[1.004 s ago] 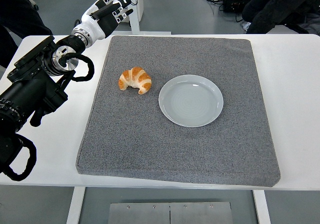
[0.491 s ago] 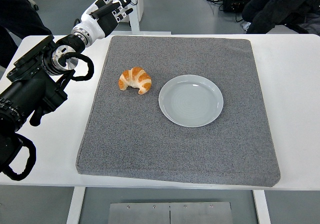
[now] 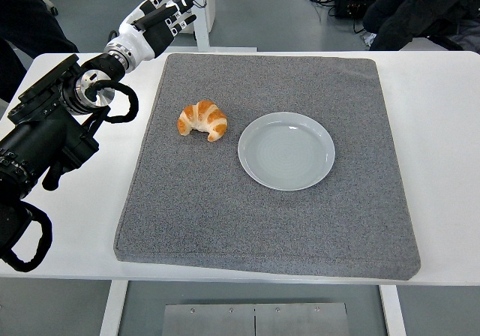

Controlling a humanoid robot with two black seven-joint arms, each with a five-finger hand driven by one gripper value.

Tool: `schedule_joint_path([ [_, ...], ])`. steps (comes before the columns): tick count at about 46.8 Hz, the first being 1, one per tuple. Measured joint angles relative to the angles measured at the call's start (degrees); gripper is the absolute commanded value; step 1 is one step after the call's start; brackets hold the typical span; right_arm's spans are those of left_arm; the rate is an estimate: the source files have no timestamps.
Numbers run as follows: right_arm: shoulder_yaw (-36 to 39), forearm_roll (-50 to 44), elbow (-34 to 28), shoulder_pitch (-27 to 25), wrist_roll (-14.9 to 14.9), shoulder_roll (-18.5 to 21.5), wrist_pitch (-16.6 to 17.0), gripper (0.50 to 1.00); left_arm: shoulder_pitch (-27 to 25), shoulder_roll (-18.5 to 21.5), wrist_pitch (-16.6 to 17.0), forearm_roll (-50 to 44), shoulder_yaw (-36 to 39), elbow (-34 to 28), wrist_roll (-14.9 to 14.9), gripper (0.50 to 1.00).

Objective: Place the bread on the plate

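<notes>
Now robot hand (image 3: 154, 21) at about the same height.

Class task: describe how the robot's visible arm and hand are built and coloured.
The left arm is black and blocky, with looping black cables and a silver round joint at the wrist. The left hand has a white back and black fingers with white markings.

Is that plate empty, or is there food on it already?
Empty. The plate shows only its bare pale surface; the croissant lies beside it on the grey mat, not touching it.
</notes>
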Motion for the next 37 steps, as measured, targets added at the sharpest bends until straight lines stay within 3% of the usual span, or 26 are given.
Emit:
schedule_joint_path([
  [18, 0.00, 0.00, 0.01, 0.01, -0.01, 0.00, 0.00, 1.000, -0.75, -0.25, -0.08, 0.39, 0.02, -0.46, -0.75, 0.980],
  [27, 0.00, 0.00, -0.01, -0.02, 0.00, 0.00, 0.00, 1.000, -0.54, 1.10, -0.02, 1.37, 0.82, -3.70, -0.72, 0.980],
  [32, 0.00, 0.00, -0.01, -0.02, 0.00, 0.00, 0.00, 1.000, -0.60, 2.70, 1.73, 4.15, 7.26, -6.34, -0.70, 0.980],
  [37, 0.00, 0.00, -0.01, -0.02, -0.01, 0.00, -0.01, 1.000, -2.07, 7.66, 3.96, 9.32, 16.62, -13.01, -0.64, 0.980],
])
